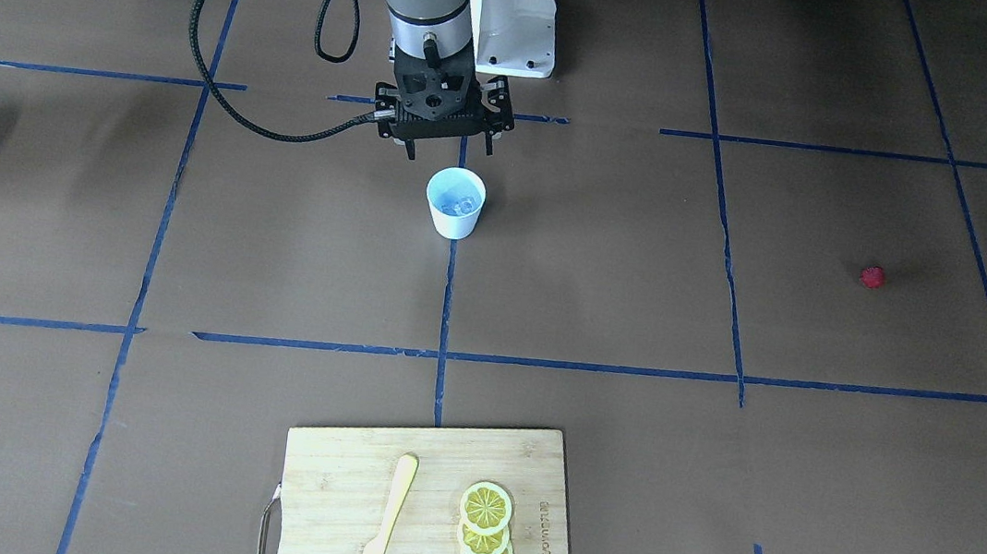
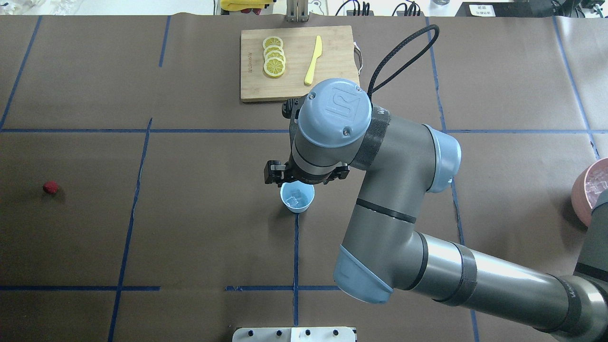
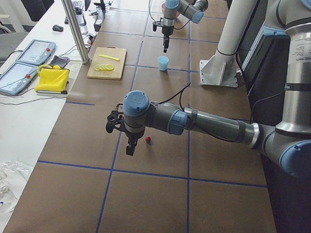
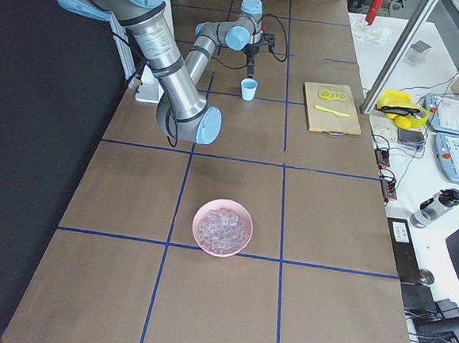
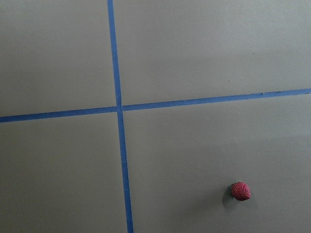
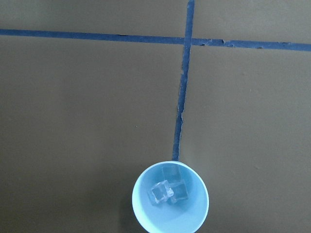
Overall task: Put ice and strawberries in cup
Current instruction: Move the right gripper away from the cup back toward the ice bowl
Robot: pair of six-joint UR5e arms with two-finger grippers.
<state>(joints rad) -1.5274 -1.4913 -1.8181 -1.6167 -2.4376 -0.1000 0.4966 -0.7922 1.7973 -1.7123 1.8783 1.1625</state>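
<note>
1. We find the strawberry [image 2: 51,187] on the table at far left, near the left gripper [image 3: 131,148], clearly the nearer arm; whether its fingers are spread we cannot tell.
2. At centre, the cup [image 2: 297,198] holds ice [image 6: 167,190]; the right gripper [image 1: 450,149] hangs above, fingers wide, empty.

Brown tabletop [image 1: 607,262] under a blue tape grid [image 1: 446,309] — white side bench [image 3: 14,154] and metal post [image 3: 71,20] alongside.

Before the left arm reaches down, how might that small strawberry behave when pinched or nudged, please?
The strawberry looks rounded and lies loose on the flat table, so a nudge would probably roll it. It is far smaller than the cup, so likely light and easily knocked aside.
</note>
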